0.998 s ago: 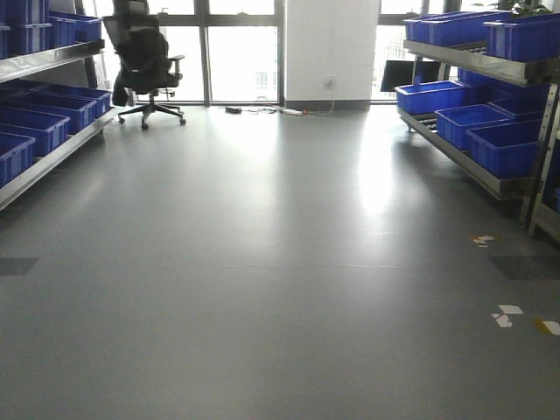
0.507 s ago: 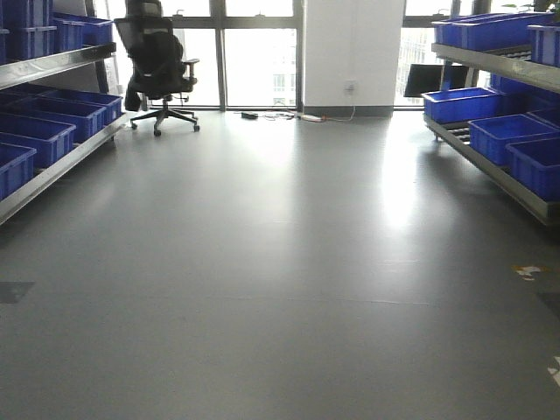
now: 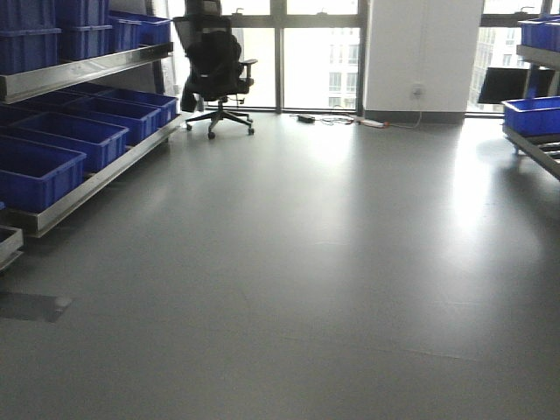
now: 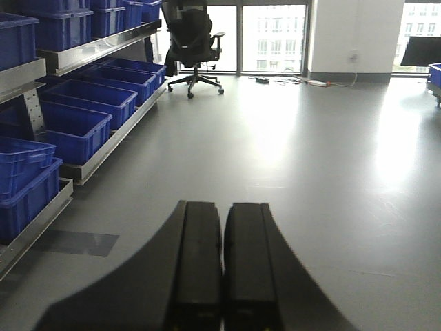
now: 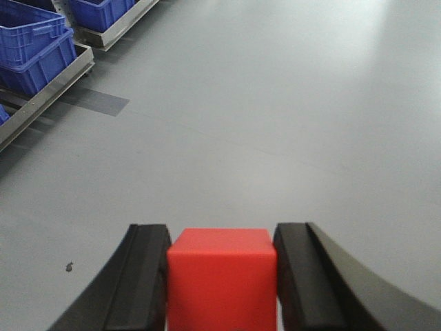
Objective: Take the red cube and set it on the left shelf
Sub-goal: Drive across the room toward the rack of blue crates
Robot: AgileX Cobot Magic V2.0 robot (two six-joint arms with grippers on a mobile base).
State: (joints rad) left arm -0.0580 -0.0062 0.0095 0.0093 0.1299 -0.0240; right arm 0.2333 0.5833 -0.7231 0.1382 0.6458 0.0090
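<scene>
left shelf (image 3: 80,73) nearer, chair (image 3: 214,63) beyond, cube (image 5: 220,277) gripped

**Front view: the frame has swung toward the left side of the room.**
The left shelf (image 3: 87,70) now fills more of the frame, its blue crates (image 3: 39,175) larger and nearer. The office chair (image 3: 214,66) and white pillar (image 3: 420,52) have shifted rightward. The right-hand rack (image 3: 535,147) has slid to the edge, with only one corner showing.

red cube (image 5: 220,283), black right claw (image 5: 221,241), deep-blue crates (image 3: 66,138) on silver left shelf (image 3: 87,72), grey floor (image 3: 306,262).
</scene>
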